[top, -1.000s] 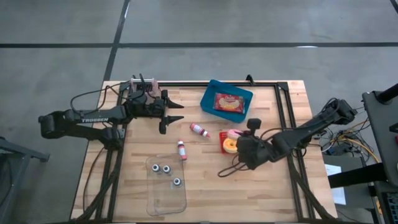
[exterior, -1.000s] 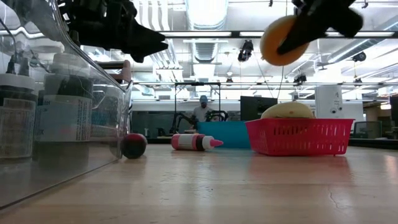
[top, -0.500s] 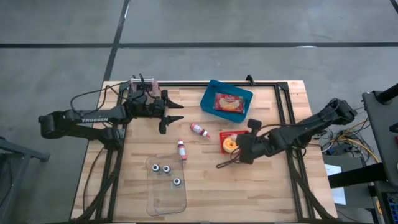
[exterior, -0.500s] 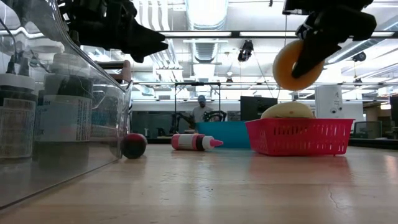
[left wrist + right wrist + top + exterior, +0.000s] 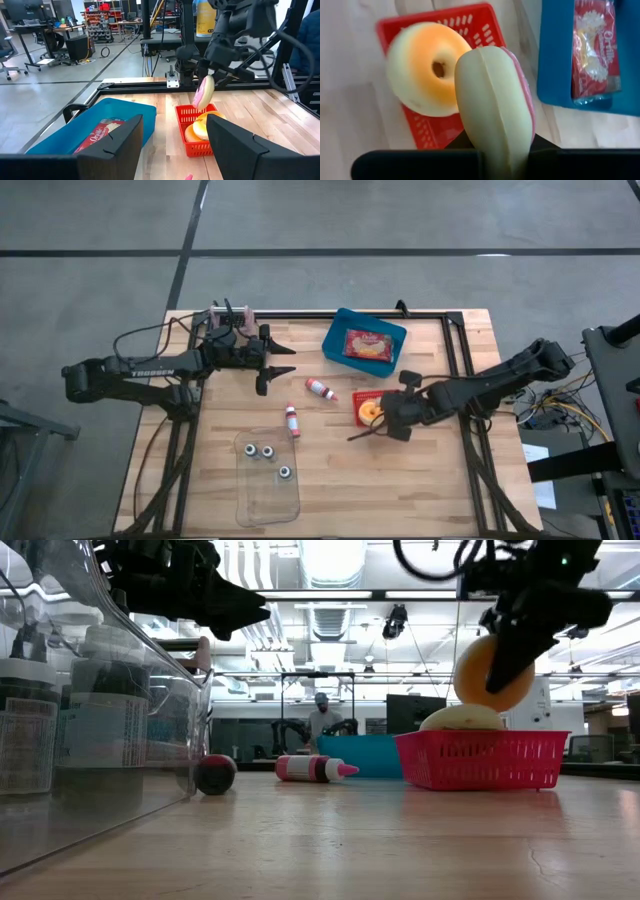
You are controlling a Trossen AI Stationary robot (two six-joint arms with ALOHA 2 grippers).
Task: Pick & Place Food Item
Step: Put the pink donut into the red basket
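Note:
My right gripper [image 5: 383, 414] is shut on a pink-frosted donut [image 5: 495, 100] just above the red basket [image 5: 362, 397] at the table's right middle. The donut also shows in the low view [image 5: 494, 671] and the left wrist view [image 5: 204, 92]. An orange-glazed donut [image 5: 422, 67] lies flat in the basket. My left gripper [image 5: 282, 360] hangs open and empty over the far left of the table. My right gripper pinches the pink donut across its two faces at its rim [image 5: 492, 142], between the two fingers. The fingers come slanting down from above. The donut stands on edge and hangs below the fingers, clear of the basket and of the other donut.
A blue tray [image 5: 338, 332] with a snack packet [image 5: 368, 345] stands beyond the basket. Two red-and-white bottles [image 5: 320, 388] [image 5: 292, 420] lie mid-table. A clear plastic tub [image 5: 268, 477] with small jars stands near the front edge.
My right gripper has carried the pink donut down and toward the red basket. It has turned the donut about as it went. It now hangs just over the donut in the basket.

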